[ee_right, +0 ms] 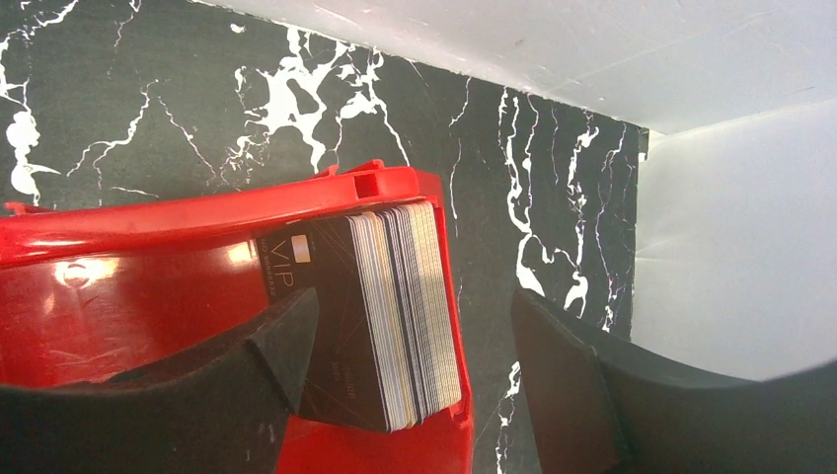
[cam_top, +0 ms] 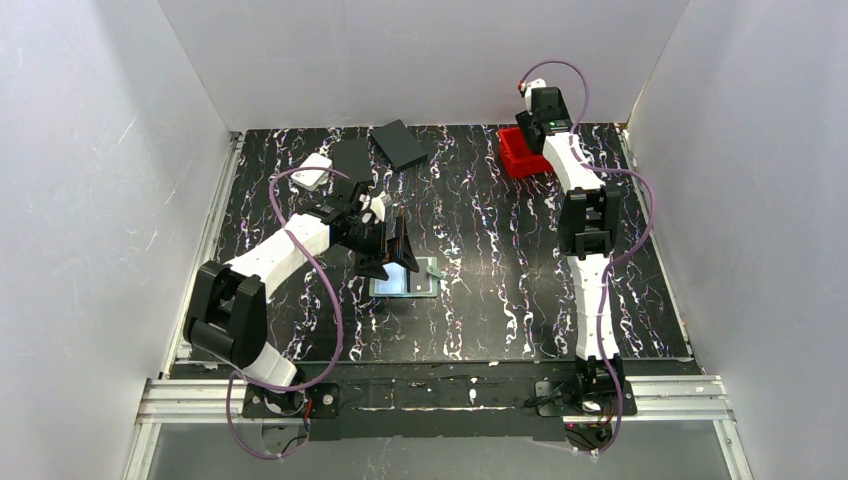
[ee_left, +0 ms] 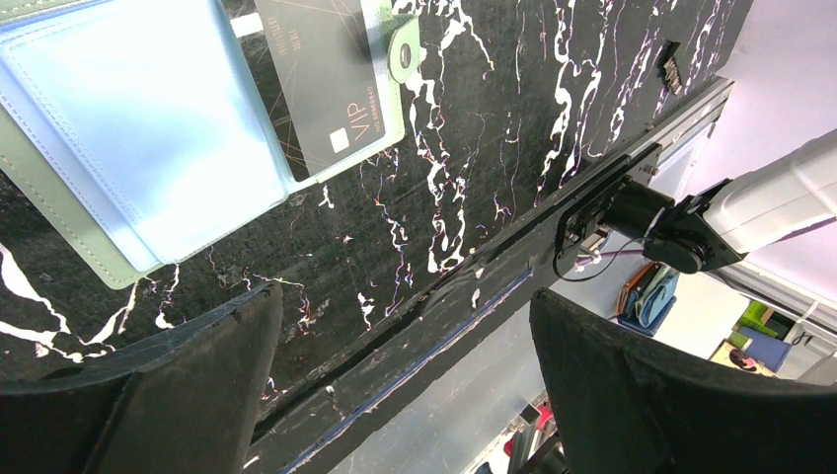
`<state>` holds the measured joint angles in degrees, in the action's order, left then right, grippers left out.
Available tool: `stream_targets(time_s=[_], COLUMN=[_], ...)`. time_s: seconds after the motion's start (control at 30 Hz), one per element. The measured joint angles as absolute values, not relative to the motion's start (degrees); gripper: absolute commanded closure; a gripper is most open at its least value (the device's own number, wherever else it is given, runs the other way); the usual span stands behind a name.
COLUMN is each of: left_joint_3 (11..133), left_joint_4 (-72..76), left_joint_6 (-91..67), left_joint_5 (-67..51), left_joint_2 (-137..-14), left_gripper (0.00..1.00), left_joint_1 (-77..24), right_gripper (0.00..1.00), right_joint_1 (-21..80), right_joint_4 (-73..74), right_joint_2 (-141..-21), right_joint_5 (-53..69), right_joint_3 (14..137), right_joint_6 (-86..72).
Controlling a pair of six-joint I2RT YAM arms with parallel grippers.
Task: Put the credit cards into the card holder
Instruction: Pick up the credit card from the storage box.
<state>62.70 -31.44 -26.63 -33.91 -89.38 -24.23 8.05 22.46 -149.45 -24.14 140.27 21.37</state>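
Sage-green card holder (ee_left: 148, 128) lies open, one black VIP card (ee_left: 326, 89) seemingly pocketed; stacked credit cards (ee_right: 395, 306) wait in the red bin (ee_right: 148, 227). Left gripper (ee_left: 405, 306) and right gripper (ee_right: 415, 326) gape, empty.

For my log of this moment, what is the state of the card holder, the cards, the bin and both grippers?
Card holder: open, lying flat.
VIP card: lying on the card holder.
Card stack: standing on edge in the red bin.
Left gripper: open, empty.
Right gripper: open, empty, at the card stack.
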Motion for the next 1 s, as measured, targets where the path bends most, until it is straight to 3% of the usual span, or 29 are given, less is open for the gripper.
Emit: stream_targets(time_s=[0.57, 0.67, 0.83, 1.0], left_joint_3=[62.7, 63.0, 63.7, 63.7], left_joint_4=[-31.3, -31.4, -31.3, -31.3], left_joint_6=[-26.8, -26.8, -26.9, -26.9], left_joint_5=[-34.4, -34.5, -34.9, -35.2], left_joint_2=[-89.8, -90.0, -90.7, -90.7], left_gripper=[0.05, 0.05, 0.05, 0.05], left_joint_1=[-24.2, -24.2, -24.2, -24.2], right_gripper=[0.16, 0.23, 0.46, 0.56], right_joint_1=[7.6, 7.6, 7.6, 7.5], right_joint_4=[22.4, 22.3, 22.2, 21.5], right_joint_2=[-152.6, -152.7, -152.7, -152.7], right_joint_5=[-22.4, -22.4, -22.5, -22.9], right_joint_3=[140.9, 140.9, 140.9, 141.8], right_joint_6=[21.4, 21.4, 21.7, 22.1])
